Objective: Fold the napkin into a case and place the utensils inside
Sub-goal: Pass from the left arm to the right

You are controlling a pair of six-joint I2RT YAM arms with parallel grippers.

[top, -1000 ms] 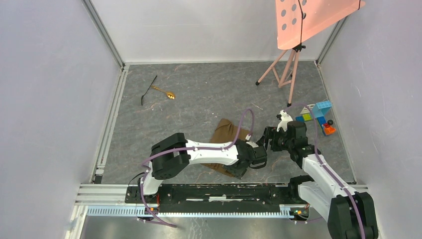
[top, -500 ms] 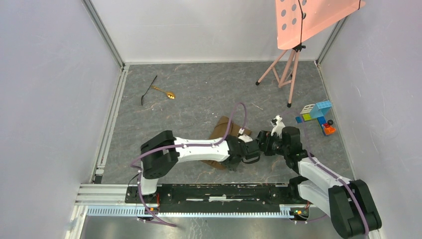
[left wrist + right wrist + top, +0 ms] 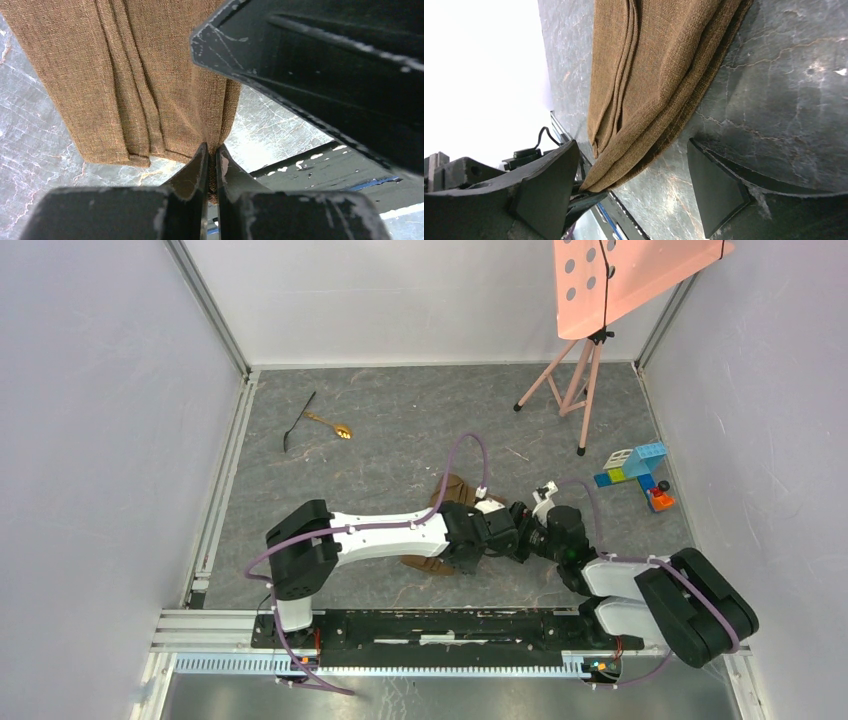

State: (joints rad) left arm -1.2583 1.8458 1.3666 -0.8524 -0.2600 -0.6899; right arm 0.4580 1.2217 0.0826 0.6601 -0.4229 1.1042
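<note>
Napkin (image 3: 452,490) of brown cloth, folded into loose stacked layers, by the middle of the near edge of desk (image 3: 400,440). Looks soft, light and limp, with a coarse weave unlikely to slip; probably sags and spills its folds if lifted by one layer alone. Best taken at a corner or folded edge, all layers pinched together. Pinched at one corner by left claw (image 3: 211,150), shut tight on the cloth. Straddled at the same end by right claw (image 3: 631,150), jaws wide, gripping nothing. Toward the far left corner, close together: gold spoon (image 3: 335,426) and black utensil (image 3: 298,420). Near the right edge: toy blocks (image 3: 635,472).
</note>
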